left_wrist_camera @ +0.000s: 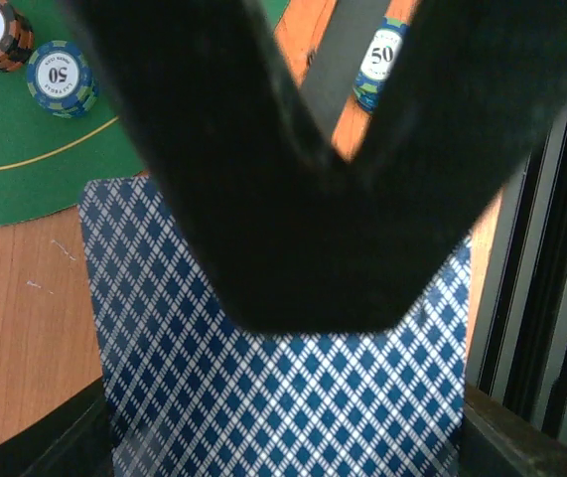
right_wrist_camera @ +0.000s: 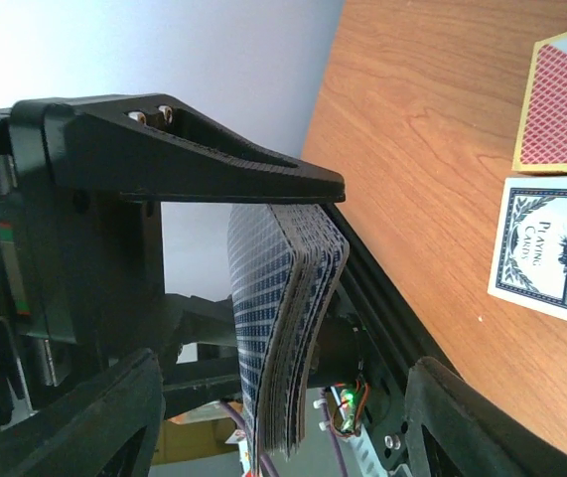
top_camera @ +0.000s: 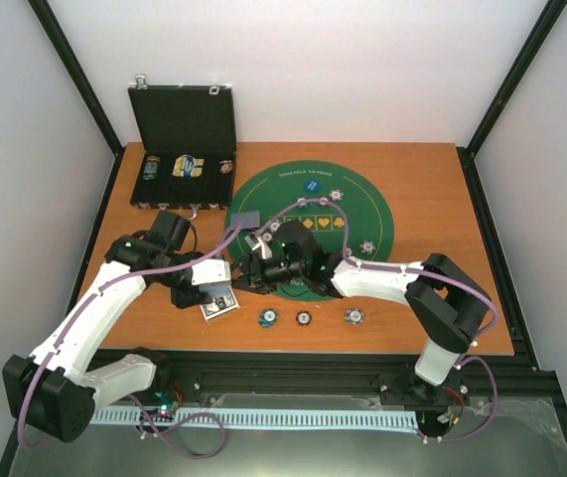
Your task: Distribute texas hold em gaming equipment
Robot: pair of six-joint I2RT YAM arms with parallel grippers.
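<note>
The deck [right_wrist_camera: 288, 328] hangs bowed, pinched in the left gripper [top_camera: 219, 289] over the table [top_camera: 442, 298] beside the mat [top_camera: 367, 214]. The right gripper [right_wrist_camera: 283, 417] faces it, fingers spread wide and empty. The step looks like dealing. Next, it should close on 1 card's edge alone and peel it free without dragging its neighbours.

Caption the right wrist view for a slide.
Left claw clamps a bowed deck of blue-backed cards edgewise, with a playing-card box lying on the wooden table beyond.
</note>
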